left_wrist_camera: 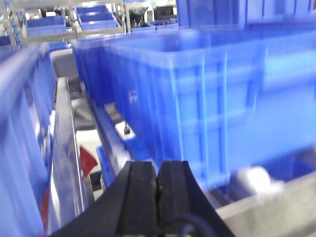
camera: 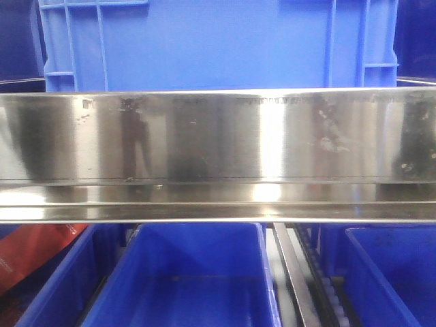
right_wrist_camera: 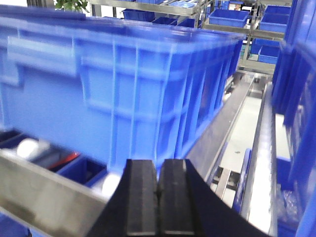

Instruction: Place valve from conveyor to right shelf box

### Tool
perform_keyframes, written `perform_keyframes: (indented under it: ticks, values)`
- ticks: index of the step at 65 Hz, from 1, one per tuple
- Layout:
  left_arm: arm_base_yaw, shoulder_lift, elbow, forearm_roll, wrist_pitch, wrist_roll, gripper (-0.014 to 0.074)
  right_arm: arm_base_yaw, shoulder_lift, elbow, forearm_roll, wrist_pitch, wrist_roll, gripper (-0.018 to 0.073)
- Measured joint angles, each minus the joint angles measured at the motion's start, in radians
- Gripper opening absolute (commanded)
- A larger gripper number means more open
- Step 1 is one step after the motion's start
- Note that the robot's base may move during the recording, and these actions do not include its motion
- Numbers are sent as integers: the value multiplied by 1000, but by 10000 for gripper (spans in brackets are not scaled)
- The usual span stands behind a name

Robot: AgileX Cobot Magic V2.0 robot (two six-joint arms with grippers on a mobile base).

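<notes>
Pressing its black fingers together on nothing, the left gripper (left_wrist_camera: 158, 180) hangs before a big blue crate (left_wrist_camera: 222, 98). The right gripper (right_wrist_camera: 158, 190) is also closed and empty, beside a similar blue crate (right_wrist_camera: 123, 84) over a steel rail (right_wrist_camera: 44, 197). No valve can be seen.

Across the middle of the front view runs a steel shelf rail (camera: 218, 153), brushed and glossy, with smudges and small scratches. The ribbed crate (camera: 218, 41) above it is smooth blue plastic, slightly shiny. In the wrist views, the left gripper (left_wrist_camera: 158, 185) and right gripper (right_wrist_camera: 158, 190) have matt black rubber-like pads.
</notes>
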Motion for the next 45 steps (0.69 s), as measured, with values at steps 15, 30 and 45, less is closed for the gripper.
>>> perform_keyframes:
  ticks: [15, 30, 45]
  values:
    - [0, -13, 29, 0, -17, 0, -111, 0, -22, 29, 0, -8, -2, -158]
    - [0, -14, 29, 0, -19, 0, -111, 0, -22, 29, 0, -17, -2, -158]
    - [0, -14, 29, 0, -20, 0, -111, 0, -22, 29, 0, -19, -2, -158]
